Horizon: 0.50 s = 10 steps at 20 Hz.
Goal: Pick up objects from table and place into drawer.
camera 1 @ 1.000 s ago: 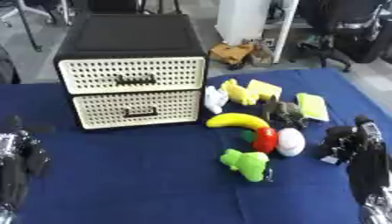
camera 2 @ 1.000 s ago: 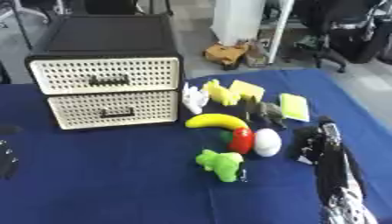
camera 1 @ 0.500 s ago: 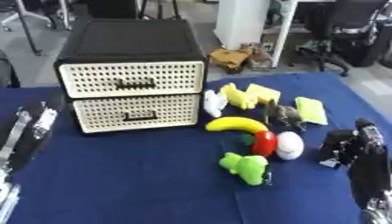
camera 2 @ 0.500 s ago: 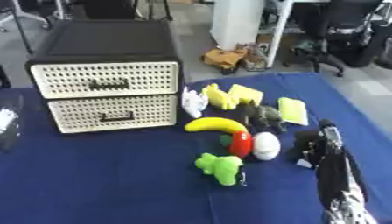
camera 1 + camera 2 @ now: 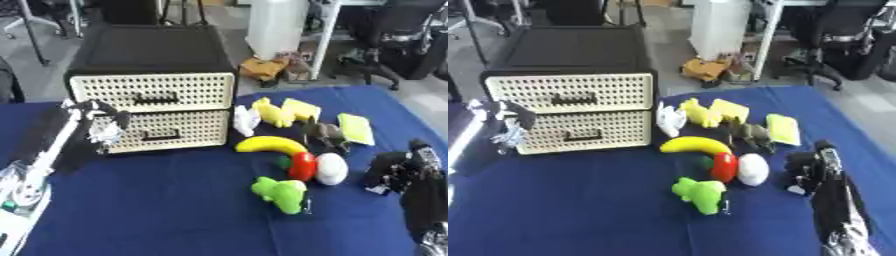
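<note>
A black drawer unit [image 5: 153, 55] with two cream perforated drawer fronts is standing at the rear left of the blue-covered counter [image 5: 175, 210]. Both the upper drawer [image 5: 150, 92] and the lower drawer [image 5: 162, 132] are sitting closed.

The left hand [image 5: 94, 124] is hovering in front of the left end of the lower drawer, its fingers curling and grasping nothing that can be made out; whether it is touching the drawer front cannot be told. The right hand [image 5: 404, 166] is resting near the right edge of the counter, well apart from the drawers, fingers appearing partly bent with nothing in them.

The objects are lying in a cluster to the right of the drawer unit, none of them inside it. A banana [image 5: 269, 144] is lying just in front of a white item [image 5: 244, 120] and two yellow pieces [image 5: 286, 111]. A red object [image 5: 302, 165] is sitting beside a white egg-shaped object [image 5: 331, 168]. A green toy [image 5: 280, 193] is lying nearest the front. A dark figure [image 5: 325, 135] and a pale green flat piece [image 5: 355, 128] are lying further right.
</note>
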{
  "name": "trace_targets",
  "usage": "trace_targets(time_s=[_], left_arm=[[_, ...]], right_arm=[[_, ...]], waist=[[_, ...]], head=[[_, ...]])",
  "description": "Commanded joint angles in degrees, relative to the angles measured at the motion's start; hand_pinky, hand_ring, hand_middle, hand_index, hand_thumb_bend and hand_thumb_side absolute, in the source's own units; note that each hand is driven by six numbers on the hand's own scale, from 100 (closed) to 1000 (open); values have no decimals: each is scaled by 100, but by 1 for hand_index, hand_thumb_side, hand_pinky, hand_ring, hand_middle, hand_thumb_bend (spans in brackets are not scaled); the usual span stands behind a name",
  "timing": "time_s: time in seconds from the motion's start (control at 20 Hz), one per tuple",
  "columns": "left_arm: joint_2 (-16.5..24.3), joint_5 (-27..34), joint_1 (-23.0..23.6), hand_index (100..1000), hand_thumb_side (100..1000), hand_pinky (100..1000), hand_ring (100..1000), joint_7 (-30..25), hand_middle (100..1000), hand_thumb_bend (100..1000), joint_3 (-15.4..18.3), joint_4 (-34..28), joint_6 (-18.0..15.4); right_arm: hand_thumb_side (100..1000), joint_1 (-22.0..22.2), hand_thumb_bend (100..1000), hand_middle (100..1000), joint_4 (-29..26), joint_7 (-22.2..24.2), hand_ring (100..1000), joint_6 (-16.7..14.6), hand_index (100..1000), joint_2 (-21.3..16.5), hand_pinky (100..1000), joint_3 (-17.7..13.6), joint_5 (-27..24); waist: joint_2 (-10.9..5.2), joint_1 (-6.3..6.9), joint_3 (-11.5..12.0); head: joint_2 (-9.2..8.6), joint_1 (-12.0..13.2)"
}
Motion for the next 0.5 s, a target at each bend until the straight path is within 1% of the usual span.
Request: trace_targets(time_s=[0.05,0.25,0.5], left_arm=[[38,-388,-195,733,1000,100,100,-179,100,298,-150,219,-111],[-77,-737,-329,740,1000,100,100,-345,100,280,-304,609,-275],[-206,-1048,-478,746,1000,100,100,-443,100,276,-391,1052,-437]], right_arm=[[1000,-40,100,445,-93,27,450,-4,556,-146,410,7,-41],[1000,-37,100,445,-89,34,449,-2,556,-146,410,14,-45],[1000,-41,100,445,-83,48,449,0,556,-143,410,27,-50]], waist=[[-71,0,-13],[-78,0,-31],[-80,2,-58]], head=[[28,37],[47,59],[72,80]])
